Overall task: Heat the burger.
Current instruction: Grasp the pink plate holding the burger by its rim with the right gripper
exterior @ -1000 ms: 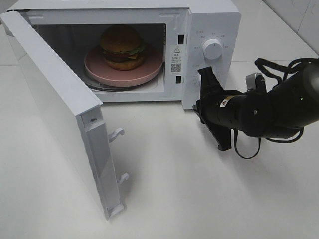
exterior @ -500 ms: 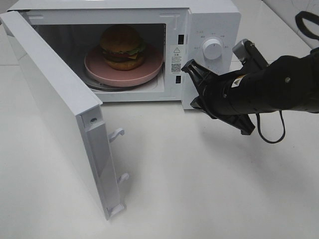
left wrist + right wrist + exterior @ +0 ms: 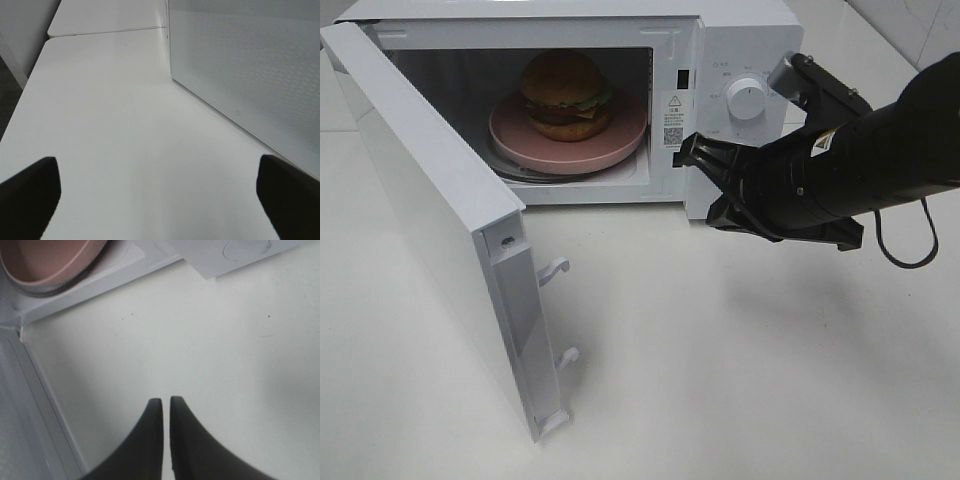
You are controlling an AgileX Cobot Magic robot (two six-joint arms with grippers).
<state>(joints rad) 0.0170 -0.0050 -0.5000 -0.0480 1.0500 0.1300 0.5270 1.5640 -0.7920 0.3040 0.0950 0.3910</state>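
Observation:
The burger (image 3: 565,95), with its domed brown bun, stands on a pink plate (image 3: 620,140) inside the open microwave (image 3: 740,40). My right gripper (image 3: 690,152) hangs shut and empty in front of the cavity's lower right corner, just below the control panel's dial and apart from the plate. The right wrist view shows its fingers (image 3: 162,405) almost touching over bare table, with the plate's rim (image 3: 45,260) beyond. My left gripper (image 3: 160,200) stands wide open over the table beside a white dotted panel (image 3: 250,65) of the microwave. It does not show in the high view.
The microwave door (image 3: 430,210) swings far out to the front left, with two latch hooks (image 3: 555,268) on its edge. A round dial (image 3: 746,99) sits on the control panel. The right arm's cable (image 3: 910,250) loops over the white table (image 3: 720,380).
The right arm has swung round from pointing at the control panel to reaching left, bringing its gripper to the cavity's lower right corner. The burger, plate and door have not moved.

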